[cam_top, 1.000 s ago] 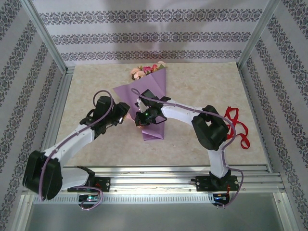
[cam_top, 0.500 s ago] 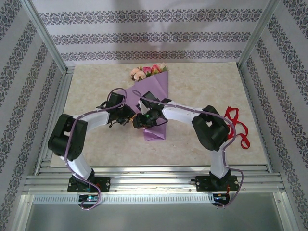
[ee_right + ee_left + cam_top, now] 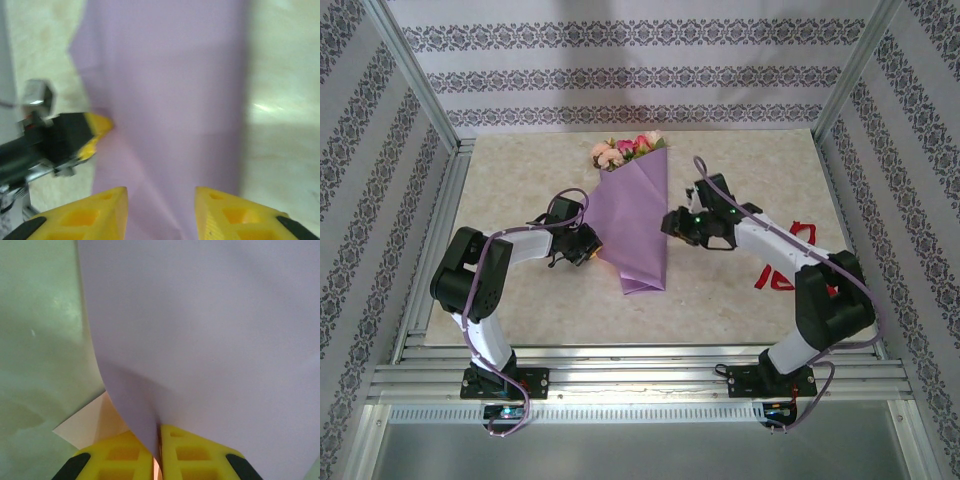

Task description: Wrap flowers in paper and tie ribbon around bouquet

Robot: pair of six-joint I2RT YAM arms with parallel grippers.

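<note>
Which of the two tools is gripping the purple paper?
The left tool: it is shut on the edge of the paper. The right tool stands open and grips nothing.

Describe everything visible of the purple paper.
The paper is a thin, smooth lilac sheet folded into a long wrap lying on the table. The flowers poke out of its far end; its near end is narrow and blunt. A pale pink underside shows at one corner in the left wrist view. The left claw is shut on its left edge. The right claw hangs open beside its right edge; whether it touches, I cannot tell.
</note>
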